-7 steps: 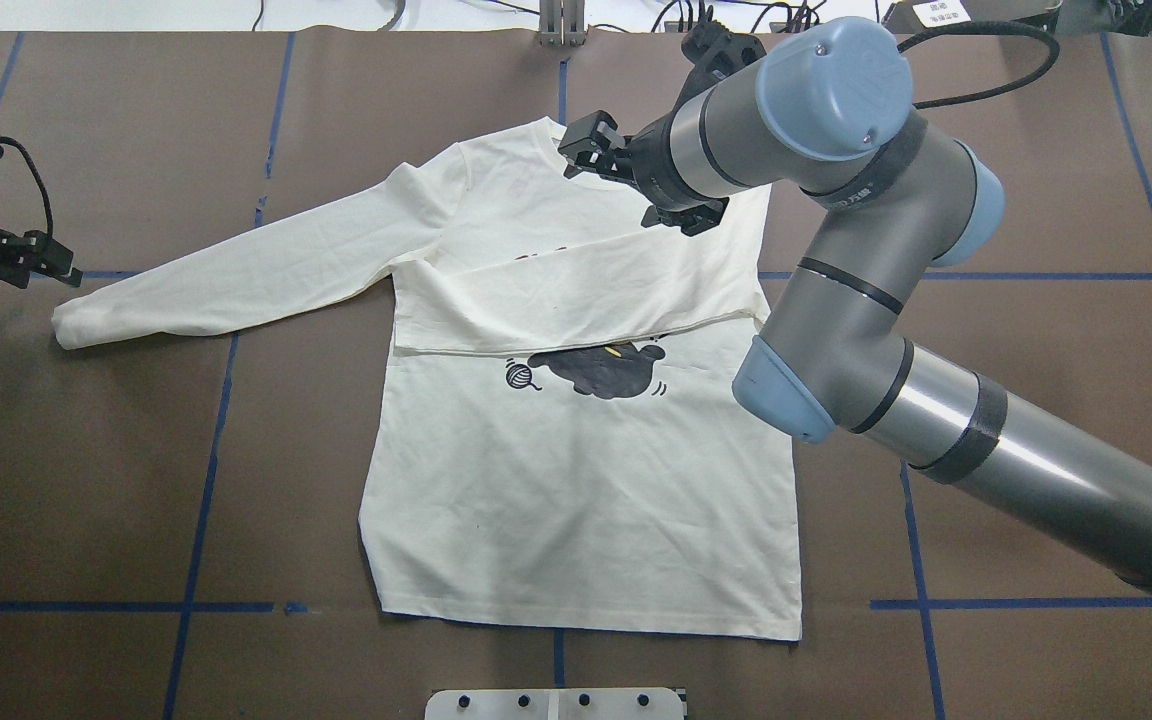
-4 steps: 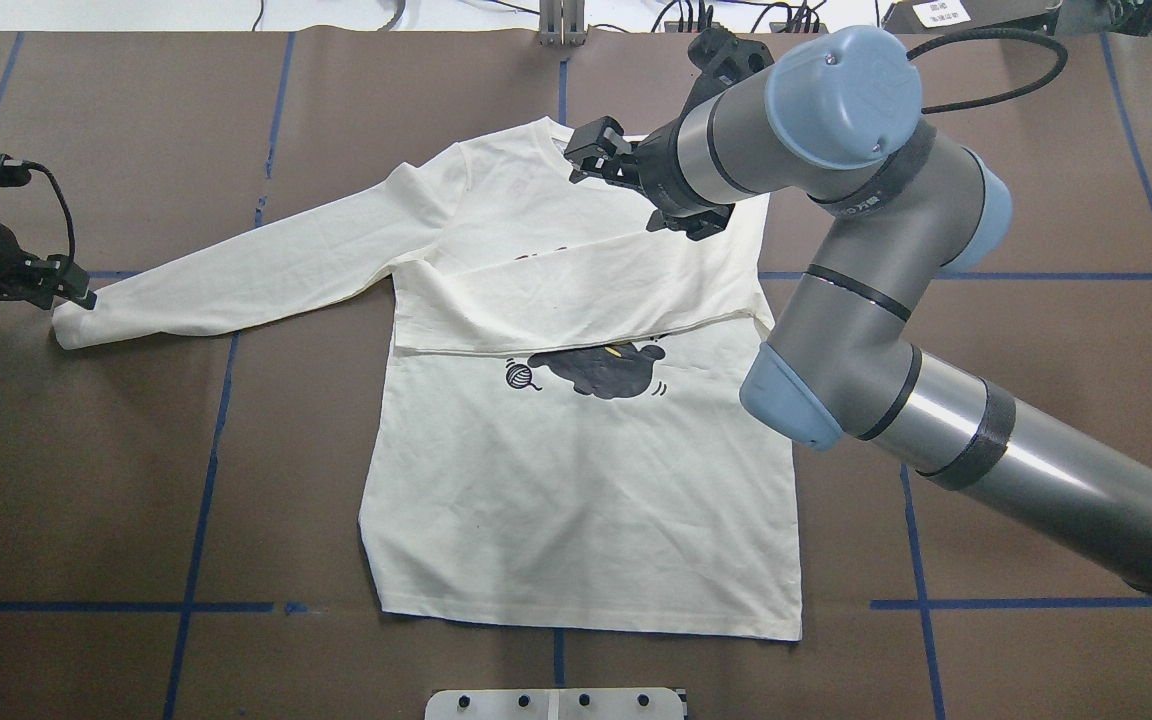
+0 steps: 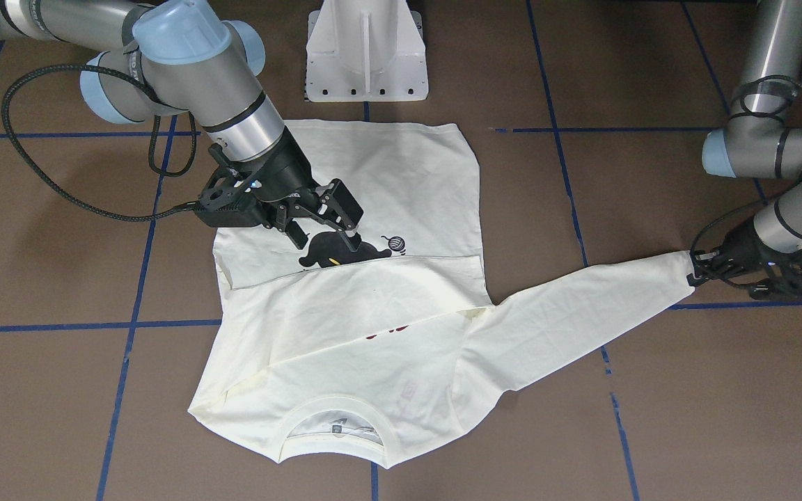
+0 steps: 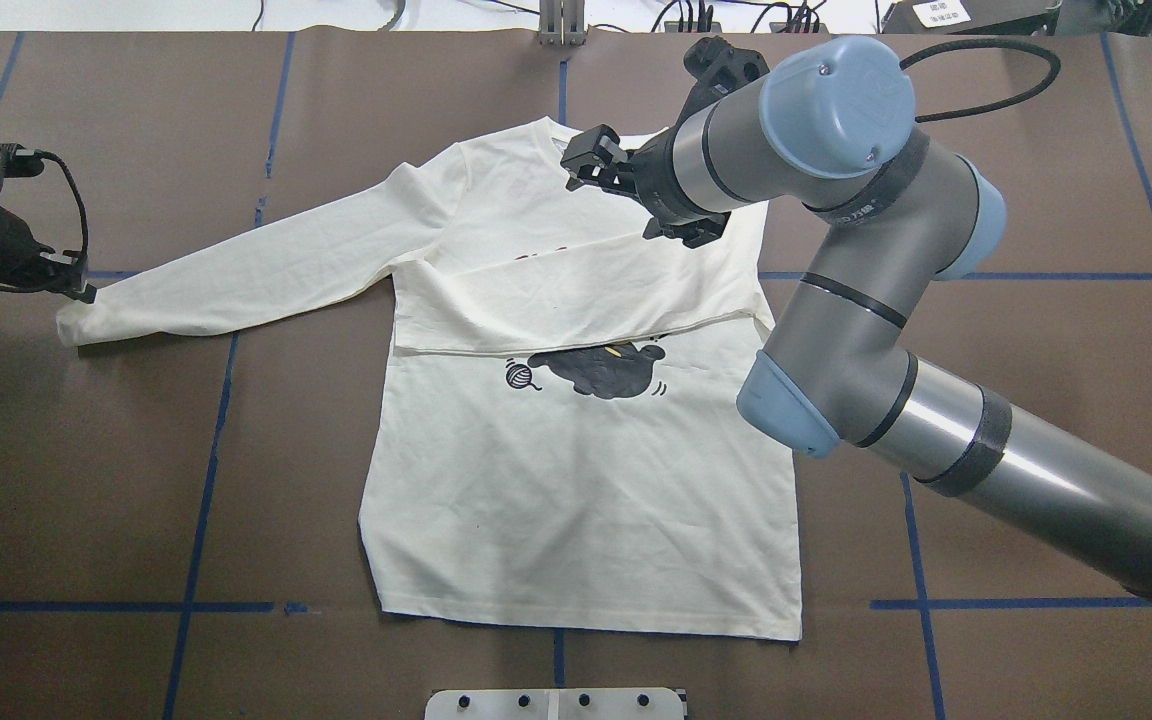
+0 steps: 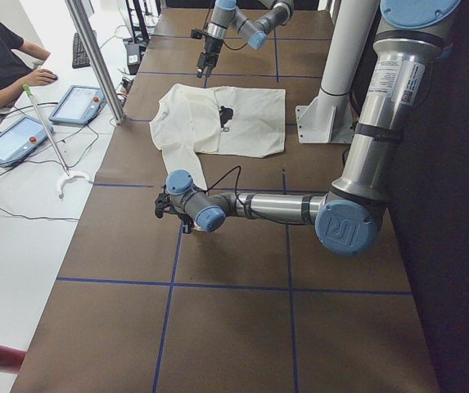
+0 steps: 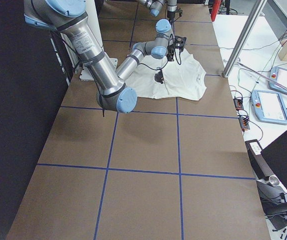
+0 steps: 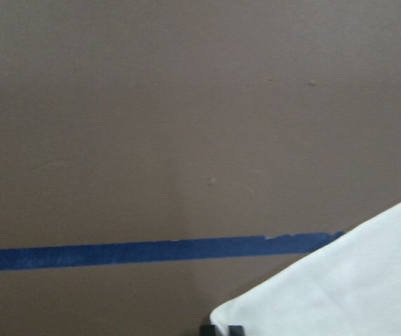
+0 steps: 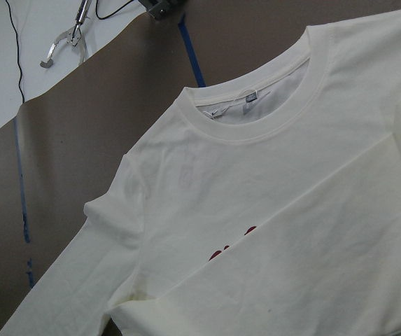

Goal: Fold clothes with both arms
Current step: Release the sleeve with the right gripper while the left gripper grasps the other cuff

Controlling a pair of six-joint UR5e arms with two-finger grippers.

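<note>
Lying flat: creased cream T-shirt (image 4: 576, 500) w/ ribbed collar (image 8: 256, 131), 1 sleeve (image 4: 576, 290) folded.

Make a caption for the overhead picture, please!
Right gripper hovers open above a cream shirt, one sleeve folded across; left gripper at the other cuff.

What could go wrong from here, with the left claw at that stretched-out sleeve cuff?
1. The left claw sits at the very edge of the sleeve cuff, so a shallow grip may slip or catch only one layer.
2. The right claw hangs open over the shirt. A sleeve swung across could hit it or drag the folded sleeve askew.
</note>
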